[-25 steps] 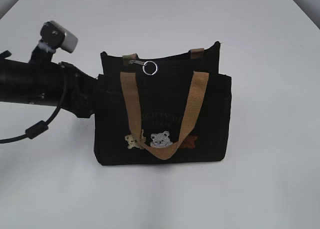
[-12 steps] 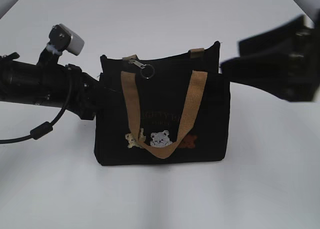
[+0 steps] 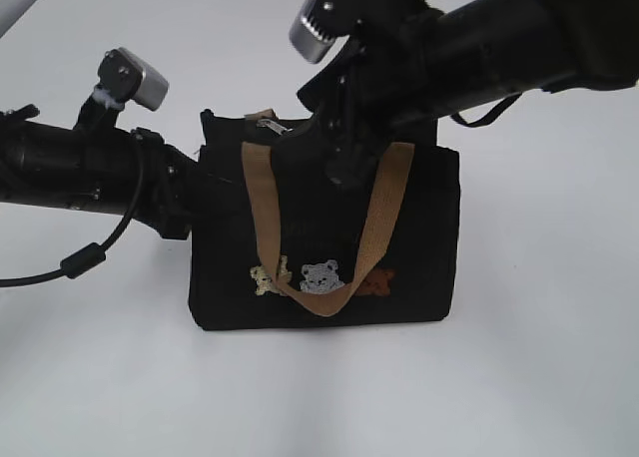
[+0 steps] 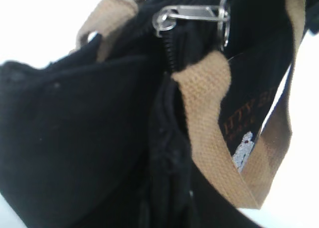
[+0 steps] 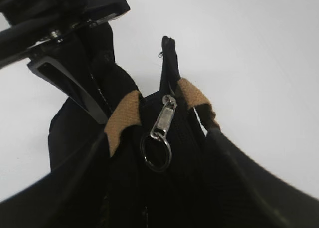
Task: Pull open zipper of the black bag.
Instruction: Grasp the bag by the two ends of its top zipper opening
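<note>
1. Ext. view: the black bag (image 3: 324, 237) is stood upright mid-table (image 3: 539, 377), soft fabric, judged light and floppy. Its left end is pinched by the left gripper (image 3: 195, 193), jaws pressed together on the fabric. The right gripper (image 3: 334, 143) is hung over the top edge, spread, nothing held. Lettering too faint to be read; three bear patches are seen.

2. L wrist view: the zipper (image 4: 172, 58) and metal pull (image 4: 192, 14) w/ key ring (image 4: 224, 24) are seen near the tan handle (image 4: 209, 118). Partial print "HTY B".

3. R wrist view: the pull is seen between the spread jaws, untouched; the ring is judged the best hold, small and slippery.
</note>
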`<action>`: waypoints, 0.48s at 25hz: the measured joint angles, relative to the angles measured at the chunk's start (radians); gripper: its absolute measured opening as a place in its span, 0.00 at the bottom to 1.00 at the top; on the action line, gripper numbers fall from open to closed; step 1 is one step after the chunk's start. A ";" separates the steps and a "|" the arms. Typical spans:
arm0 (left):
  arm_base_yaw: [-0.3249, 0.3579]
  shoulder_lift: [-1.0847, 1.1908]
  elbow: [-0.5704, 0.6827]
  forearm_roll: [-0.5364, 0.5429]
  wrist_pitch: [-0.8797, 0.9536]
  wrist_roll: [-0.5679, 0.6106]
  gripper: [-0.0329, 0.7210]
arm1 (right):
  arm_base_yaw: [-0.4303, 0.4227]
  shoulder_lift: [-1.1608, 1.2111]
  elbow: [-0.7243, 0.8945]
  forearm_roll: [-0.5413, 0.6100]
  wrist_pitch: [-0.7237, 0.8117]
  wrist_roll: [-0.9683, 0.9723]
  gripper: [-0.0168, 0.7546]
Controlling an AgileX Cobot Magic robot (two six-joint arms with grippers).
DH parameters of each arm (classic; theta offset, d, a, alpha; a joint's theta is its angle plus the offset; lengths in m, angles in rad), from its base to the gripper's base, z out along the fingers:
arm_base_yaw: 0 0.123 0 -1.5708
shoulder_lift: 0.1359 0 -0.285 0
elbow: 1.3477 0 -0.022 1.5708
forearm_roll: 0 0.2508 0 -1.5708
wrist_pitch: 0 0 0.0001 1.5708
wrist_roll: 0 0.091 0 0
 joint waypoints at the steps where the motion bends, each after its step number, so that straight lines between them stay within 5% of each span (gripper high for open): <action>1: 0.000 0.000 0.000 0.000 -0.001 0.000 0.13 | 0.013 0.017 -0.002 -0.002 -0.016 -0.001 0.62; 4: 0.000 0.000 0.000 -0.001 -0.005 0.000 0.13 | 0.040 0.056 -0.002 -0.006 -0.062 -0.002 0.51; 6: 0.000 0.000 0.000 -0.001 -0.008 0.000 0.13 | 0.043 0.060 -0.002 -0.006 -0.093 0.024 0.25; 8: 0.000 0.000 0.000 -0.001 -0.011 0.000 0.13 | 0.034 0.049 -0.005 -0.006 -0.098 0.082 0.09; 12: -0.001 0.000 -0.003 -0.003 0.000 0.000 0.13 | -0.033 -0.005 -0.005 -0.043 -0.002 0.222 0.03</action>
